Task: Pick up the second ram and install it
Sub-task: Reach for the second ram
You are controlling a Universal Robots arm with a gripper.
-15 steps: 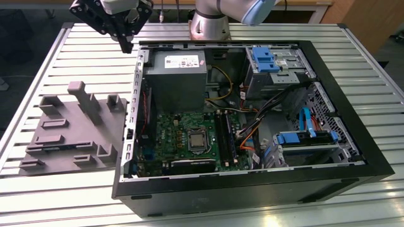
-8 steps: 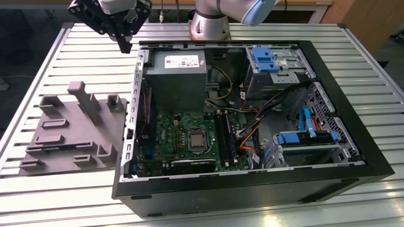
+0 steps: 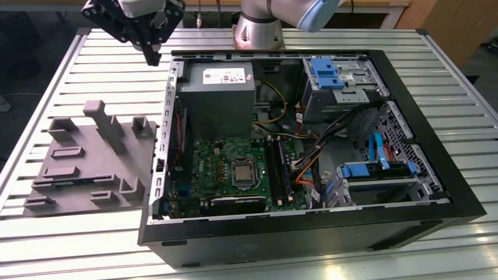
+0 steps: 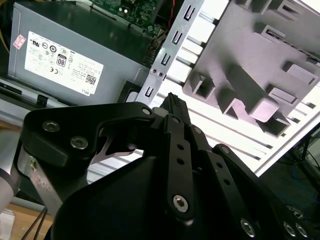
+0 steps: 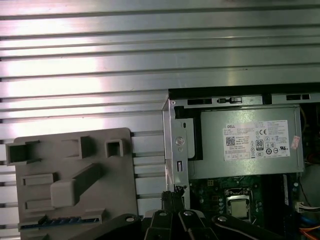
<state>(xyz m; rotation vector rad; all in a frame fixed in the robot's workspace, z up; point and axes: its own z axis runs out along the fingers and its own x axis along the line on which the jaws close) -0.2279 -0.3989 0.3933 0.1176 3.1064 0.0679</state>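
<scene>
Open slatted table (image 3: 109,70) beyond grey fixture (image 3: 78,169); case wall (image 3: 167,116) alongside.

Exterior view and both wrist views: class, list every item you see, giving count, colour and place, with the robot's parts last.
table: one, silver, slatted, under everything
case: one, black, open, on the table
power supply: one, grey, in the case, at the end nearest the arm
board: one, green, in the case
chip: one, silver, square, on the board
ram slots: dark, beside the chip; filled or not, cannot tell
drive brackets: two, blue, in the case on the exterior view's right
cables: several, orange, yellow and blue, in the case
holder: one, grey, on the table, on the exterior view's left of the case
arm: one, grey and blue, beyond the case
gripper: one, black, shut, empty, above the table by the case's corner
</scene>
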